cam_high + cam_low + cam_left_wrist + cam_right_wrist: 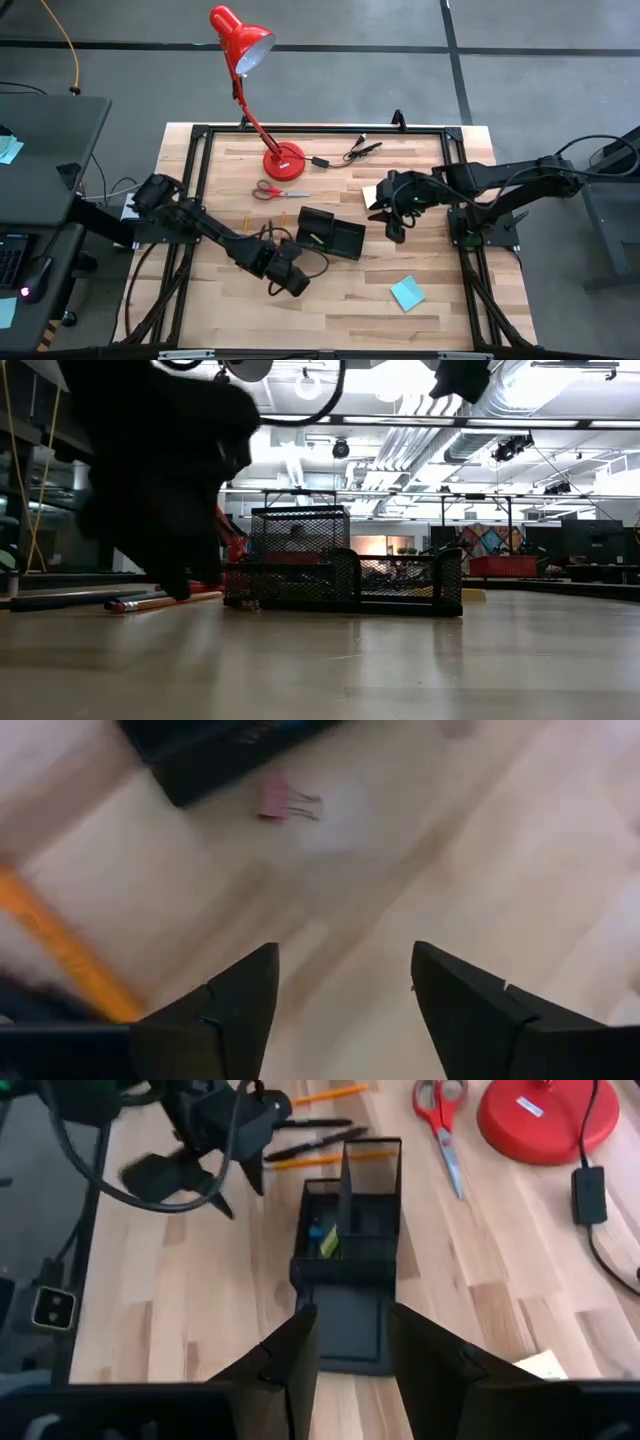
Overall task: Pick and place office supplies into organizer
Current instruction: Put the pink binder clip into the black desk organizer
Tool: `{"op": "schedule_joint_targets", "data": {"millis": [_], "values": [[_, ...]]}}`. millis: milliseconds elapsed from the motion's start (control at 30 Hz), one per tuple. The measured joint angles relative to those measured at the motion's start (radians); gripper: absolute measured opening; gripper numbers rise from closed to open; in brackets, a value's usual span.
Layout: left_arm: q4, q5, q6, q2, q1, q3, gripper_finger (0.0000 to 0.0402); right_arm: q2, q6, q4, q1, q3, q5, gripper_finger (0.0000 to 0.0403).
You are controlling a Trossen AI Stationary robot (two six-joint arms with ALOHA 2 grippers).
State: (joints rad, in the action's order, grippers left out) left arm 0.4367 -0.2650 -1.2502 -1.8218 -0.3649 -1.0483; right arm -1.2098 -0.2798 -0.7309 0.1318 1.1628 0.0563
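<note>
While its fingers stand spread and empty, the left gripper (291, 281) hangs low over the table (340, 310), just in front of the organizer (333, 234).

Its wrist view shows bare wood between the two fingers, with a small pink binder clip (275, 798) lying by the organizer's corner and an orange-yellow pencil (62, 952) off to one side. Opposite, the right gripper (393, 225) hovers near the organizer's far end, its fingers parted with nothing between them. Inside the organizer a bit of yellow and blue shows in one compartment. Pencils and dark pens (312, 1142) lie just to the left of it, the red-handled scissors (277, 191) next to the lamp's base (283, 160), and a teal-blue sticky-note pad (407, 292) well apart.
</note>
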Motion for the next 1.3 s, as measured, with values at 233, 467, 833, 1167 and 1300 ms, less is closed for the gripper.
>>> {"op": "schedule_joint_targets", "data": {"millis": [233, 467, 833, 1167, 1300], "values": [[-0.047, -0.036, -0.029, -0.042, 0.034, -0.013, 0.0229, 0.001, 0.025, -0.043, 0.000, 0.000, -0.007, 0.0116], [-0.056, -0.068, 0.011, -0.062, 0.100, -0.013, 0.0226, 0.001, 0.066, -0.045, 0.000, 0.000, -0.008, 0.0116], [-0.063, -0.072, 0.077, -0.063, 0.196, -0.013, 0.0217, 0.001, 0.103, -0.055, 0.000, 0.000, -0.014, 0.0116], [-0.073, -0.033, 0.075, -0.081, 0.170, -0.014, 0.0175, 0.001, 0.126, -0.056, 0.000, 0.000, -0.042, 0.0116], [-0.087, 0.004, 0.095, -0.082, 0.164, -0.014, 0.0164, 0.001, 0.132, -0.056, 0.000, 0.000, -0.042, 0.0116]]}}
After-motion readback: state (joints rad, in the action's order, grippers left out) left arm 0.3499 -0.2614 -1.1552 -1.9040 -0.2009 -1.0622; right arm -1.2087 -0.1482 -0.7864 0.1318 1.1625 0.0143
